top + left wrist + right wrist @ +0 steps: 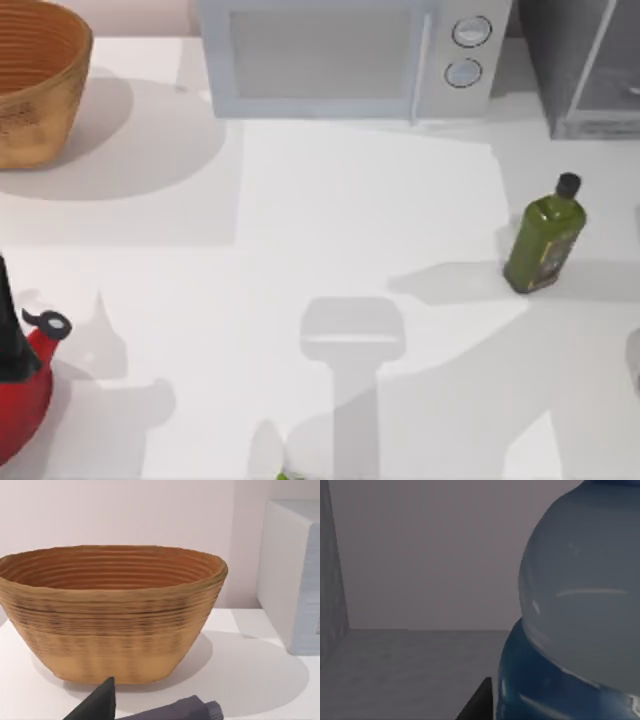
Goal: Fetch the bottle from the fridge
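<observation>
The bottle (580,595) looms very close in the right wrist view, its clear pale body rounded above a glossy blue band. It stands inside the fridge (420,555), whose plain grey walls and floor surround it. A dark part of my right gripper (479,704) shows right beside the bottle's base. From above, the fridge (585,70) is the dark grey box at the back right corner of the table. My left gripper (150,707) hangs in front of a woven basket (112,615), apart from it.
A light grey microwave (340,55) with two dials stands at the back centre. The basket (35,80) is at the back left. A green glass bottle (545,240) with a black cap stands on the right. A red kettle (20,390) sits at the left edge.
</observation>
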You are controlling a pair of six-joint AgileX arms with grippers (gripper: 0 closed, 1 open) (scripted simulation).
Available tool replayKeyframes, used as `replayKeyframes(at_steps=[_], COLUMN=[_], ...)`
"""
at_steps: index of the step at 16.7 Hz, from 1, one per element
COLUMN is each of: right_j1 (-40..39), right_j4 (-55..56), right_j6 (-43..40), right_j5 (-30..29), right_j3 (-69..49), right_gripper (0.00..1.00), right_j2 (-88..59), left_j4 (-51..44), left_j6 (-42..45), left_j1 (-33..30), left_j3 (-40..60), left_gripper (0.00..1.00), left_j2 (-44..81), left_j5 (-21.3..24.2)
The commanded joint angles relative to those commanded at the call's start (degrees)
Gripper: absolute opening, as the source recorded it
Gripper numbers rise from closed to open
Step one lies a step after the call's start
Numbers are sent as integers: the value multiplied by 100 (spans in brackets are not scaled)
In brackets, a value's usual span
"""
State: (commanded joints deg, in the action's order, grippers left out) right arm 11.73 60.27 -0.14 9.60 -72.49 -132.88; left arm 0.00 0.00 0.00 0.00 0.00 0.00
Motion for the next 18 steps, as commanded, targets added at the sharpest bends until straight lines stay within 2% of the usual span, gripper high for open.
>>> replayKeyframes(at_steps=[6,18], right_j1=[0,17], right_j4=[0,-229], right_j6=[0,6], right_j5=[0,3], right_j3=[0,-38], right_gripper=[2,0], right_j2=[0,230], left_j4=[0,0], left_j6=[0,0], left_j1=[0,0], left_j3=[0,0], left_gripper=[100,100], left_j2=[0,0], left_j5=[0,0])
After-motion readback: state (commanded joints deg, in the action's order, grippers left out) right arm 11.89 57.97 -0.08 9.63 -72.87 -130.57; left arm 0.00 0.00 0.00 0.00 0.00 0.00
